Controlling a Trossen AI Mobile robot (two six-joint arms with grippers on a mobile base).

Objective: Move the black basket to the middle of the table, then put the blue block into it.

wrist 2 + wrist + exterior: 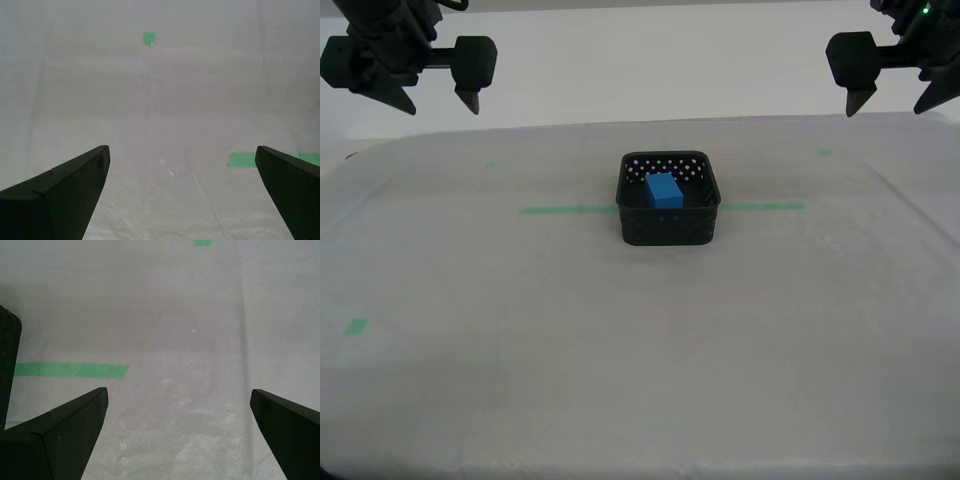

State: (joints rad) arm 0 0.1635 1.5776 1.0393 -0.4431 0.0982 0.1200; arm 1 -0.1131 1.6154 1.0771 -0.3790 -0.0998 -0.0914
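The black basket stands upright on the table, in the gap of the green tape line. The blue block lies inside it. My first gripper hangs open and empty, high at the exterior view's right and well away from the basket. My second gripper hangs open and empty, high at the exterior view's left. In the first wrist view my first gripper has only white sheet and a tape end beneath. My second gripper likewise looks down on bare sheet.
Small green patches mark the sheet at the exterior view's far left, far right and near left. A dark shape shows at the first wrist view's edge, too little of it to identify.
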